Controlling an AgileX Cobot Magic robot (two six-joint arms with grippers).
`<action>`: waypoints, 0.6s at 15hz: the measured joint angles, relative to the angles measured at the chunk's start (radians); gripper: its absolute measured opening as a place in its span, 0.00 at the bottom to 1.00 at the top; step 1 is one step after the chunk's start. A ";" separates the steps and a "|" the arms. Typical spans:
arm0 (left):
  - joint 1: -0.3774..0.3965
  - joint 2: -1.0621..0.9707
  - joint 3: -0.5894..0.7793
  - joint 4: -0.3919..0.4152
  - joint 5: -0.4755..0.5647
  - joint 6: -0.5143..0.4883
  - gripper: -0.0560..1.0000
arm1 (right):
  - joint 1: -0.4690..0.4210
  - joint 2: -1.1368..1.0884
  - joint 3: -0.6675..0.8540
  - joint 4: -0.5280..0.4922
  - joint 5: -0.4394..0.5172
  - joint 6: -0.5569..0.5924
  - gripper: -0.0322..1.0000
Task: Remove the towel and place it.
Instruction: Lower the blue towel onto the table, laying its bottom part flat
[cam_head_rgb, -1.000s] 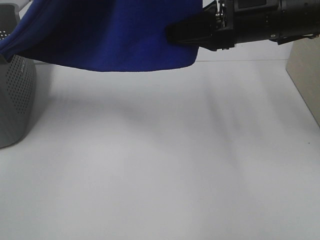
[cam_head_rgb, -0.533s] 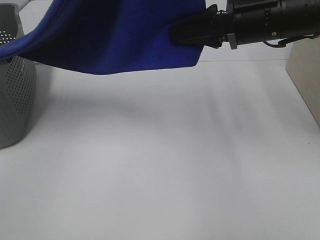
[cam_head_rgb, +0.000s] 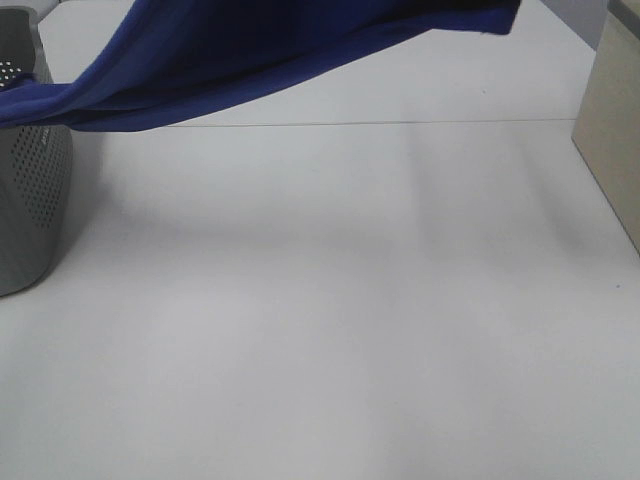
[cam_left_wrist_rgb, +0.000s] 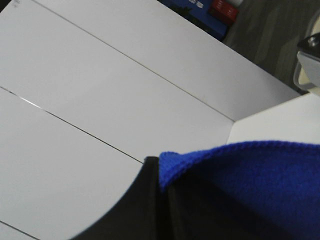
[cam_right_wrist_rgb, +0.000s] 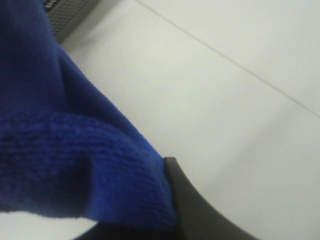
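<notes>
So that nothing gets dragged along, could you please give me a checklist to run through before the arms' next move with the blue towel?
1. The left gripper is shut on the royal-blue plush towel: ok.
2. The right gripper is shut on the towel: ok.
3. Towel clear of the grey perforated plastic basket: not ok, one end lies at its rim.
4. Bare white table below for placing: ok.
5. Towel apart from the beige box: ok.
6. Towel hanging flat, unfolded: cannot tell, the frame cuts it off.
</notes>
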 joint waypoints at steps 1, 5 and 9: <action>0.029 0.010 0.000 -0.015 -0.055 -0.051 0.05 | 0.000 -0.005 -0.060 -0.092 0.016 0.064 0.04; 0.132 0.055 -0.001 -0.064 -0.223 -0.211 0.05 | 0.000 -0.009 -0.221 -0.235 0.053 0.116 0.04; 0.192 0.097 -0.001 -0.082 -0.307 -0.332 0.05 | 0.000 -0.011 -0.262 -0.247 0.014 0.078 0.04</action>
